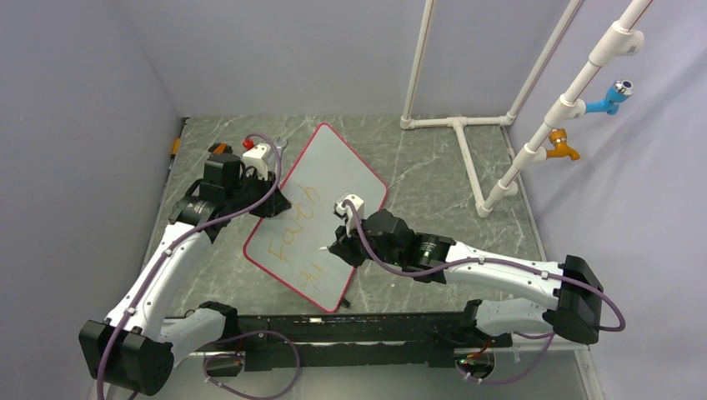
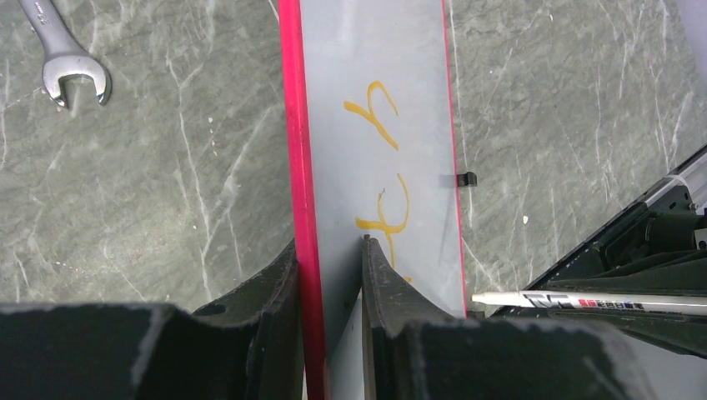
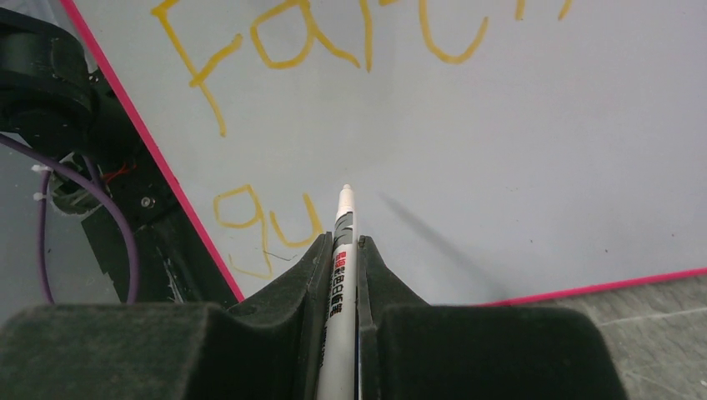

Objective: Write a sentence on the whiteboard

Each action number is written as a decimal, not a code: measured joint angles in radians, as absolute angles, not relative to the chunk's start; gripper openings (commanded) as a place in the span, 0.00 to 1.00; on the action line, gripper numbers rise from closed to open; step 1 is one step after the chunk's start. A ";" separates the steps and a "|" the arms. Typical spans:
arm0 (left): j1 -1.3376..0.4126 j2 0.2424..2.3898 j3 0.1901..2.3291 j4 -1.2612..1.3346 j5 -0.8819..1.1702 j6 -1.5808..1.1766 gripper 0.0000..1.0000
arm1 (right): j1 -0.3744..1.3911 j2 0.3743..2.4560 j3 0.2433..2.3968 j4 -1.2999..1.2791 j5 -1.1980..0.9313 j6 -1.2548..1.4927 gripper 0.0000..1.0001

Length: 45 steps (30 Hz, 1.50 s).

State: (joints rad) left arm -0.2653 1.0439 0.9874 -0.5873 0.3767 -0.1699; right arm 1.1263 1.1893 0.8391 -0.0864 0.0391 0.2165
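Whiteboard (image 1: 346,171) lies angled on surface. Left tool (image 2: 331,250) pinches its red rim. Right tool (image 3: 342,243) is clamped on marker (image 3: 343,221), tip beside "gu". Sentence (image 1: 293,229): "Faith" complete, second word barely begun, most letters left.

Pale lavender walls (image 1: 75,125) enclose a grey-green marbled tabletop (image 1: 433,179) bearing a white pipe frame (image 1: 454,122).

1. Whiteboard (image 1: 333,179): smooth white face with a soft sheen, and a glossy red rim that looks plastic.
2. Marker (image 3: 340,275): smooth white plastic barrel with a printed label.
3. Wrench (image 2: 65,58): bright bare metal.
4. Table (image 1: 433,167): grey, marble-veined, matt top.
5. Pipes (image 1: 467,162): smooth white plastic.
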 measured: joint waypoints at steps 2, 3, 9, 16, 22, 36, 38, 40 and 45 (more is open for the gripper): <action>-0.265 1.044 0.987 -0.587 0.377 -0.170 0.00 | 1.126 1.197 0.839 -0.077 0.031 0.213 0.00; -0.265 1.044 0.987 -0.587 0.377 -0.170 0.00 | 1.126 1.202 0.839 -0.075 0.025 0.212 0.00; -0.265 1.044 0.987 -0.587 0.377 -0.170 0.00 | 1.126 1.225 0.839 -0.072 0.016 0.210 0.00; -0.265 1.044 0.987 -0.587 0.377 -0.170 0.00 | 1.126 1.245 0.838 -0.055 0.016 0.210 0.00; -0.265 1.044 0.987 -0.587 0.377 -0.170 0.00 | 1.126 1.258 0.838 -0.033 0.003 0.210 0.00; -0.265 1.044 0.987 -0.590 0.374 -0.170 0.00 | 1.126 1.279 0.799 0.002 -0.010 0.217 0.00; -0.265 1.044 0.987 -0.591 0.374 -0.170 0.00 | 1.126 1.276 0.789 0.013 -0.010 0.221 0.00; -0.265 1.044 0.987 -0.591 0.374 -0.170 0.00 | 1.126 1.271 0.779 0.023 -0.010 0.228 0.00; -0.265 1.044 0.987 -0.592 0.373 -0.170 0.00 | 1.128 1.256 0.747 0.028 -0.009 0.240 0.00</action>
